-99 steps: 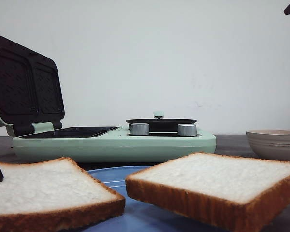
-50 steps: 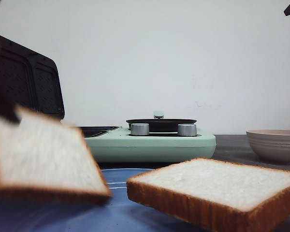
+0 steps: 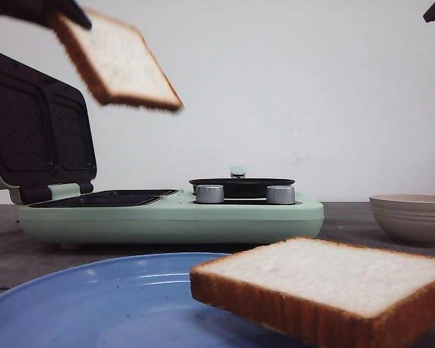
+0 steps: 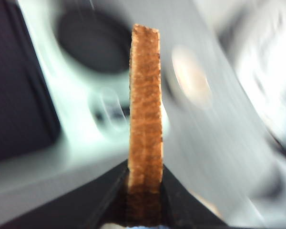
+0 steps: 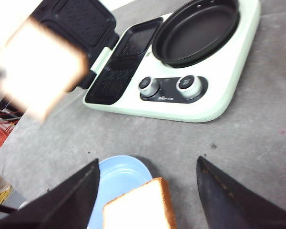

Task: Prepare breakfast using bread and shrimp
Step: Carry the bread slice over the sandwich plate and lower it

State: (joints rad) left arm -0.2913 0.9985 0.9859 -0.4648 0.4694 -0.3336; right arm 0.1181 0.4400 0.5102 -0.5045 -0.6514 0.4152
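My left gripper (image 3: 58,11) is shut on one slice of bread (image 3: 119,61) and holds it tilted, high at the upper left, above the open sandwich maker. The left wrist view shows that slice edge-on (image 4: 145,95), its brown crust pinched in the left gripper (image 4: 145,169). The other slice of bread (image 3: 326,279) lies on the right part of a blue plate (image 3: 94,297) at the front. My right gripper (image 5: 148,162) hangs open well above that second slice (image 5: 138,207) and the plate (image 5: 117,176). The lifted slice (image 5: 38,69) looks blurred there. No shrimp is in view.
A mint-green breakfast maker (image 3: 203,214) stands behind the plate, its dark ribbed lid (image 3: 40,130) raised on the left. Beside its sandwich plates (image 5: 121,67) it carries a round black pan (image 5: 195,31) and two knobs (image 3: 210,193). A beige bowl (image 3: 413,214) sits at the right.
The left gripper has lifted its slice off the blue plate, up and back to the top left. The second slice, the plate and the right arm have stayed put.
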